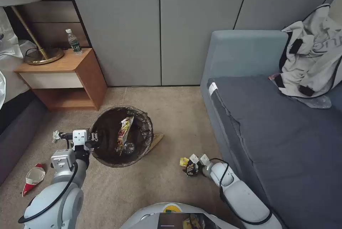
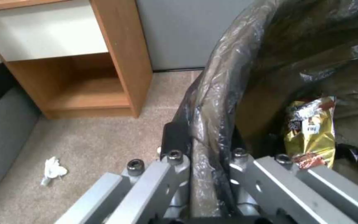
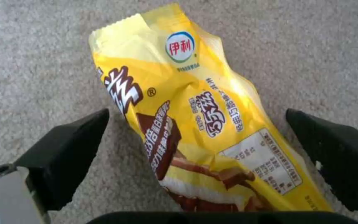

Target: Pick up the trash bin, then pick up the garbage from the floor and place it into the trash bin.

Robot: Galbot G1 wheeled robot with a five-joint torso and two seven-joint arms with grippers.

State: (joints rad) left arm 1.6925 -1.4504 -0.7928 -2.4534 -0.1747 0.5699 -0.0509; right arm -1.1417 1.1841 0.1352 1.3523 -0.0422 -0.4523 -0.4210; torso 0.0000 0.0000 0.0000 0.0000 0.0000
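Observation:
The trash bin [image 1: 107,132], lined with a dark bag, is on my left over the carpet. My left gripper [image 1: 95,138] is shut on its left rim [image 2: 224,77], one finger inside and one outside. In the bin lie a yellow snack wrapper [image 1: 123,132] and a clear bottle [image 1: 129,147]. My right gripper [image 1: 190,166] is low at the carpet, open, its fingers on either side of a yellow wrapper [image 3: 187,102]. More garbage lies on the floor: a crumpled white tissue [image 1: 56,135], a crushed red-and-white cup [image 1: 34,177] and a brown paper scrap [image 1: 156,139] beside the bin.
A wooden nightstand [image 1: 67,75] with a lamp and a water bottle [image 1: 74,41] stands behind the bin at the left. A blue-grey sofa [image 1: 278,125] with a garment on it runs close along my right arm. Grey wall panels close the back.

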